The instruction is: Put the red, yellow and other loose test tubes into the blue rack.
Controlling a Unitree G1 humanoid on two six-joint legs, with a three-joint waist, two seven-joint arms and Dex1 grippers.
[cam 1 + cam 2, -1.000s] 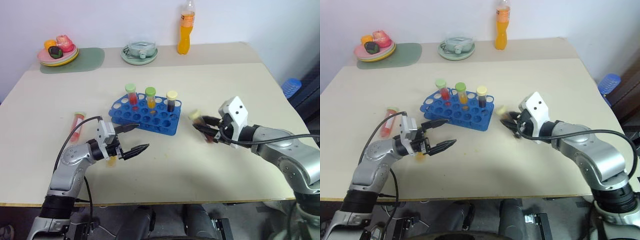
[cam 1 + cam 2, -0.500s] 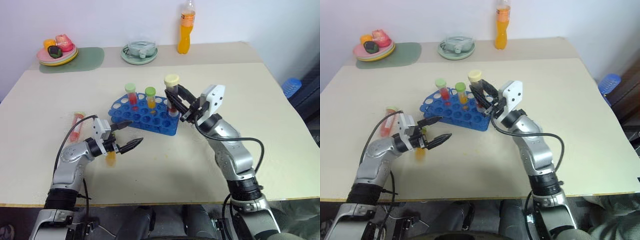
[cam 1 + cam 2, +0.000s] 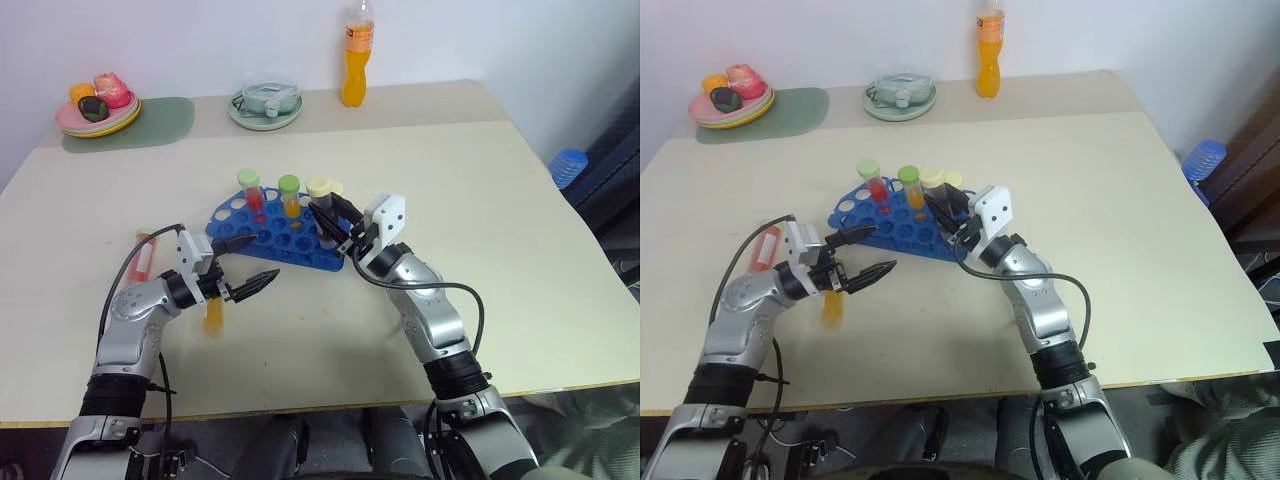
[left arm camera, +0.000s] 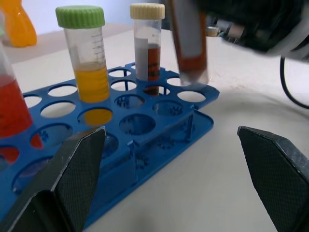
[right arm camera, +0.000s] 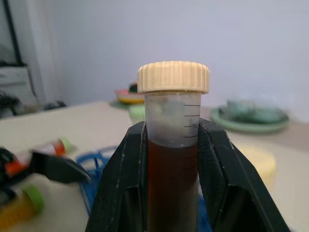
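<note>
The blue rack [image 3: 262,238] stands mid-table and holds a red tube [image 3: 251,190], a yellow tube [image 3: 290,197] and a brown, cream-capped tube [image 4: 146,48]. My right gripper [image 3: 326,213] is shut on another brown tube with a cream cap [image 5: 174,145]. It holds this tube upright, its tip just over a hole at the rack's right end [image 4: 191,95]. My left gripper [image 3: 250,267] is open and empty in front of the rack. A loose yellow tube [image 3: 213,315] lies beneath it, and a loose red tube [image 3: 143,258] lies further left.
At the table's far edge stand an orange bottle [image 3: 354,62], a pale green dish [image 3: 265,106] and a plate of fruit [image 3: 95,110] on a green mat [image 3: 160,122]. A blue object [image 3: 567,166] sits beyond the right edge.
My right arm has swung left with the brown tube, turned it upright and brought it over the rack's right end. The left gripper has barely moved. The camera view has shifted.
</note>
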